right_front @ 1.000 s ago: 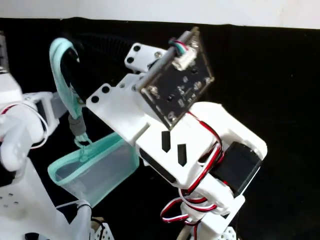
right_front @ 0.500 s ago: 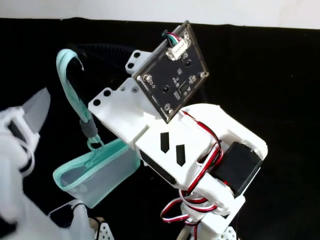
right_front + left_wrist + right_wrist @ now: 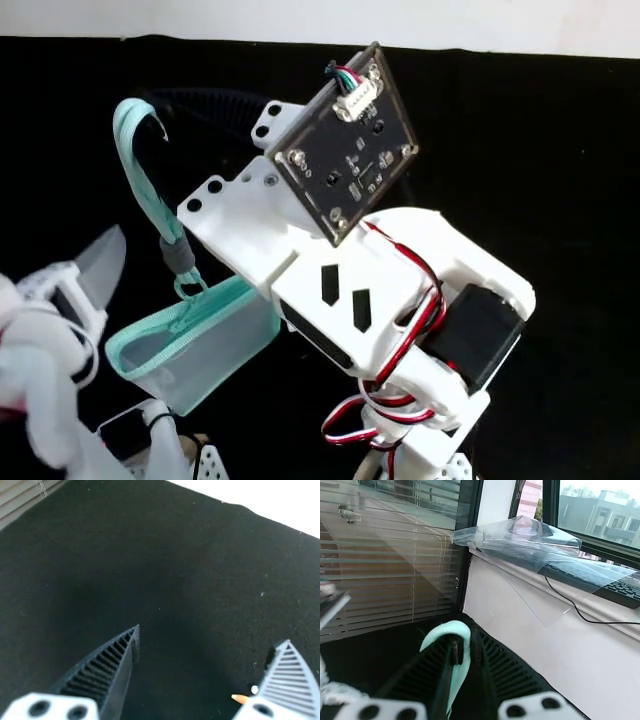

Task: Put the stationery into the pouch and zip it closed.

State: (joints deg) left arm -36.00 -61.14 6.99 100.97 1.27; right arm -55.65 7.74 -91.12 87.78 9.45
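Right jaws are clamping the mint-green strap (image 3: 446,636) of the translucent pouch (image 3: 205,350); left jaws are standing apart beside an orange pencil-like tip (image 3: 239,698).

Pouch (image 3: 195,350): translucent, mint trim, hanging tilted
Wrist strap (image 3: 140,170): mint loop, raised above pouch
Stationery piece (image 3: 239,698): orange pointed tip, rest hidden

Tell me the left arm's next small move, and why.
Probably lower the open left gripper onto the orange tip beside its finger and close on it. That gripper holds nothing, while the right gripper is shut on the strap, with the pouch hanging from it.
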